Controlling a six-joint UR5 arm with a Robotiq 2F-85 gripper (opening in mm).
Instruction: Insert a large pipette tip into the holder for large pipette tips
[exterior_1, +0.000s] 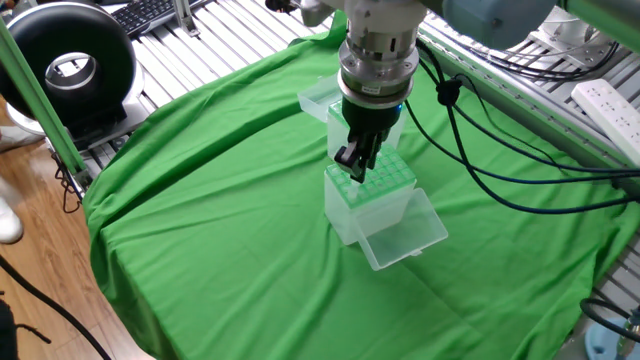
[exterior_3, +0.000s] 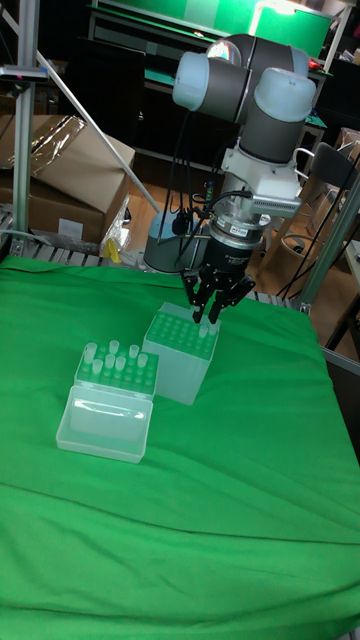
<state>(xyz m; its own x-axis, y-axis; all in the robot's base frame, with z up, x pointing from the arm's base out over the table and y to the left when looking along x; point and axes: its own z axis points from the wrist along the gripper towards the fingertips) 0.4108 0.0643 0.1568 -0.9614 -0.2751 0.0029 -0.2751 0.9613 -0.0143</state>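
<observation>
Gripper (exterior_1: 356, 163) hangs nose-down over the holder for large pipette tips (exterior_1: 372, 190), just right of frame centre in the fixed view. Fingers are drawn narrow, pads close together. Whether anything is clamped between them: cannot tell. Tall fixed view shows a pale sliver at the fingertips that might be the large pipette tip, but it is too small and washed out to confirm.

Holder stands on the green cloth (exterior_1: 220, 220), bright green grid plate up, clear lid (exterior_1: 408, 236) swung open and lying flat toward the lower right. In the tall fixed view the same holder (exterior_3: 182, 350) sits mid-frame with the gripper (exterior_3: 212, 318) above its upper right corner. Only the lid's edge is visible from this side, and contact between fingertips and plate cannot be judged. A few clear tips stand in the grid near the fingers, but the part under the fingers is hidden.

Second box, the tip rack (exterior_3: 118, 372), stands just beside the holder to the lower left in the tall view, with clear tips sticking up and its own lid flat in front. In the fixed view this rack (exterior_1: 322, 104) is mostly hidden behind the wrist, its open lid and parts of its body showing.

Black cables (exterior_1: 500, 170) trail from the wrist toward the right. Arm's upper part is cut off by the top edge in the fixed view.
</observation>
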